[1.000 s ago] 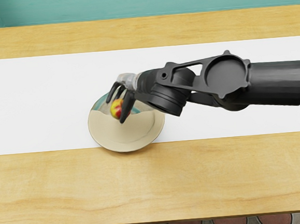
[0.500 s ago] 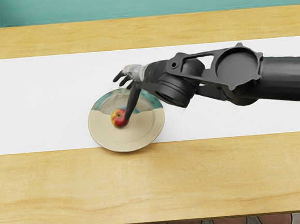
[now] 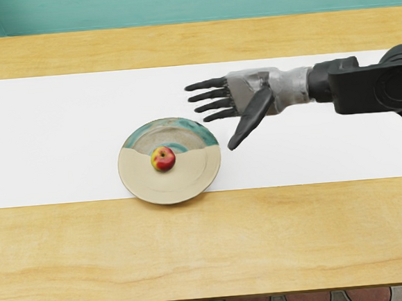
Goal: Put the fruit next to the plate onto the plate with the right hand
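Now that the right hand has let go and drawn back toward two o'clock, fingers spread and empty, the fruit rests mid-plate; job looks done.

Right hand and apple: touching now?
Apart. The head view shows the right hand open, up and right of the plate, with white cloth showing between it and the apple on the plate.

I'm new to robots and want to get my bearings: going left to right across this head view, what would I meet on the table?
The plate, with the apple resting on it → the right robot hand, fingers spread and holding nothing → its dark forearm, running off the right edge.
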